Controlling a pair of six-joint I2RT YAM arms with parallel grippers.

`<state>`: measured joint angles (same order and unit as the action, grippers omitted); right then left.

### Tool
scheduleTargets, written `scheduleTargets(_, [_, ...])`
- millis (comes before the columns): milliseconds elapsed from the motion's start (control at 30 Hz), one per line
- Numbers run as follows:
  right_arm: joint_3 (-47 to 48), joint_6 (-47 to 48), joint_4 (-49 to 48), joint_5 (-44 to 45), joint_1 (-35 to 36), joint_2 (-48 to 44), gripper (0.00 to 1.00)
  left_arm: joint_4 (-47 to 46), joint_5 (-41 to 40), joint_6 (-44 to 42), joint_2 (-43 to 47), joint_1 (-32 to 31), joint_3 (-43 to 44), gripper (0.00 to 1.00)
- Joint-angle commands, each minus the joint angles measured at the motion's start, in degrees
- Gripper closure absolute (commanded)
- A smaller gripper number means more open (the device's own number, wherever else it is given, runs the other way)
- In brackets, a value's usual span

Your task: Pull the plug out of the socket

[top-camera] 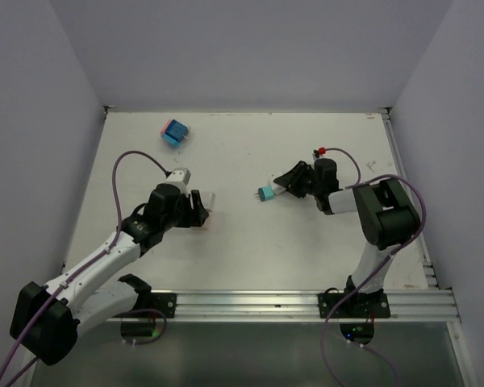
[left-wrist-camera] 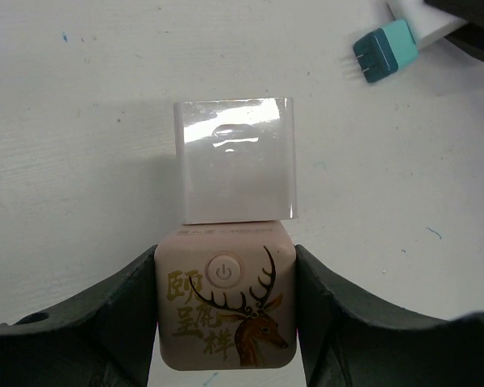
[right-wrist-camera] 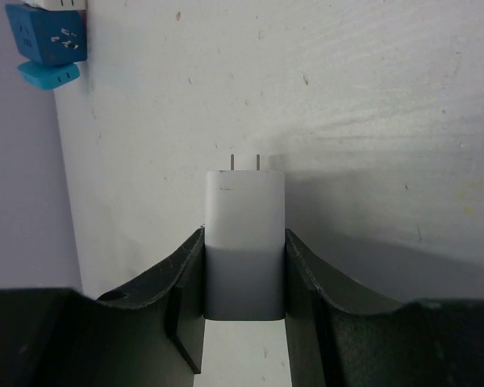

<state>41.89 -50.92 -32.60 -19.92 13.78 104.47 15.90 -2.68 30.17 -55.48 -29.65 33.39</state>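
My left gripper (top-camera: 200, 210) is shut on a pink socket cube (left-wrist-camera: 224, 322) with a deer print and a power button. A glossy white block (left-wrist-camera: 234, 159) sits against the cube's far face; it also shows in the top view (top-camera: 212, 201). My right gripper (top-camera: 284, 184) is shut on a white plug (right-wrist-camera: 244, 201) whose two bare prongs point away from the wrist. The plug's end looks teal in the top view (top-camera: 265, 194) and in the left wrist view (left-wrist-camera: 385, 50). It rests on the table, a short gap right of the socket cube.
A blue and pink cube (top-camera: 175, 131) lies at the far left of the table; it also shows in the right wrist view (right-wrist-camera: 47, 32). A red-tipped cable (top-camera: 323, 151) runs along the right arm. White walls enclose the table on three sides.
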Motion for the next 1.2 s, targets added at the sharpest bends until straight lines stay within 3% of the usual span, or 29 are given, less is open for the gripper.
scheduleTargets(0, [1.3,-2.0,-5.6,-1.4,-0.1,3.1,0.84,-5.4,4.5,-4.0,0.1,0.2,0.3,1.00])
scheduleTargets(133, [-0.3,-0.7,-3.5,0.6,-0.6,1.7,0.42,-5.7,7.7,-4.9,-0.7,0.2,0.3,1.00])
scheduleTargets(233, [-1.5,3.0,2.5,3.5,-1.1,-2.2,0.20,-6.2,9.2,-5.4,-1.1,0.1,0.4,1.00])
scheduleTargets(333, [-2.1,7.0,9.4,6.8,-1.6,-6.8,0.09,-6.4,10.4,-5.9,-1.7,0.1,0.9,1.00])
scheduleTargets(600, [-2.3,13.3,27.5,19.3,-1.8,-19.7,0.03,-6.9,12.5,-9.2,-2.3,-1.4,2.5,1.00])
scheduleTargets(733, [-2.6,13.1,30.7,12.2,-1.5,-25.9,0.07,-7.0,12.3,-11.1,-3.0,-4.1,3.2,1.00])
scheduleTargets(900, [-1.2,9.2,32.4,-1.7,1.2,-26.7,0.06,-8.2,11.7,-12.3,-3.3,-7.2,3.9,1.00])
scheduleTargets(1033, [1.3,4.6,32.2,-6.0,9.0,-25.3,0.05,-9.9,11.6,-12.4,-2.8,-9.1,3.9,1.00])
scheduleTargets(1167, [1.6,-2.4,25.1,-8.2,15.5,-24.0,0.05,-11.9,11.6,-12.6,-2.5,-10.4,3.8,1.00])
